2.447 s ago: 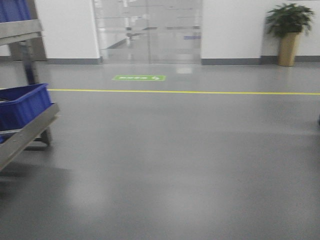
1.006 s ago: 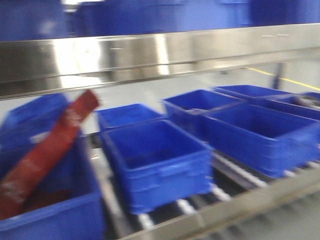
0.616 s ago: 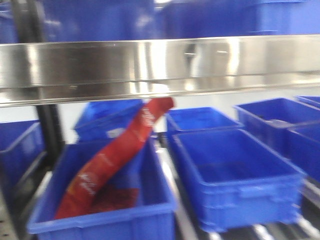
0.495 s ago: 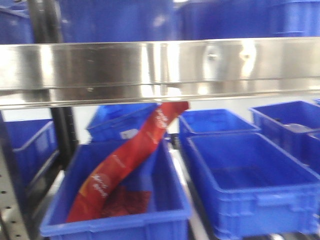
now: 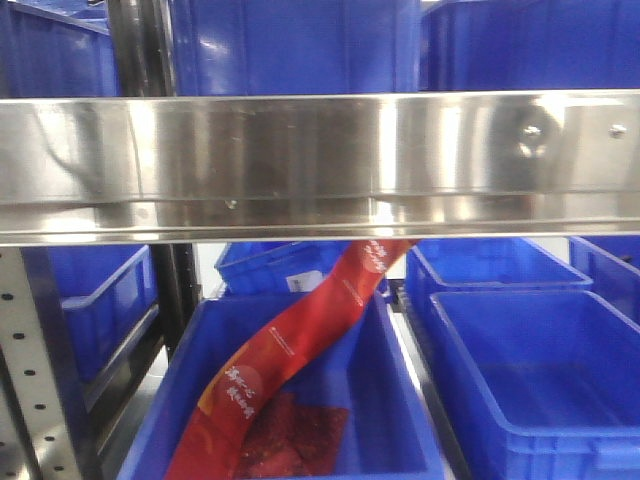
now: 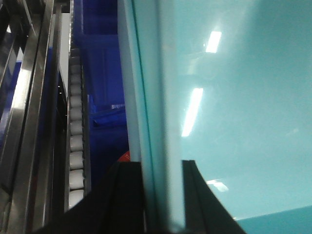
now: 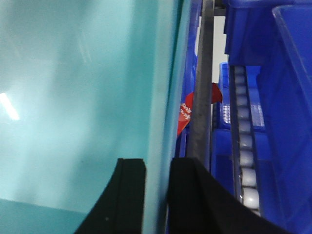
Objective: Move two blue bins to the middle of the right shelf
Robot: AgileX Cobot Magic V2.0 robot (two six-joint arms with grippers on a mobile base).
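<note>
The right shelf middle shows in the front view by its broad shiny steel front rail (image 5: 320, 160), close in front of me. Blue bins (image 5: 300, 45) stand on the tier behind and above that rail. My left gripper (image 6: 163, 163) is shut on the thin upright wall of a bin (image 6: 234, 122) that looks teal in this view. My right gripper (image 7: 157, 161) is shut on the opposite wall of the same bin (image 7: 73, 97). The held bin and both grippers are out of the front view.
Under the rail, a low tier holds a blue bin (image 5: 400, 420) with a long red packet (image 5: 300, 340) leaning out, and another blue bin (image 5: 540, 380) to its right. A perforated steel upright (image 5: 40, 350) stands at left. White rollers (image 6: 75, 146) (image 7: 243, 146) run beside the held bin.
The front view has swung from open floor to the rack and closed in. The steel rail now sits lower and larger in frame. The bin with the red packet has shifted right.
</note>
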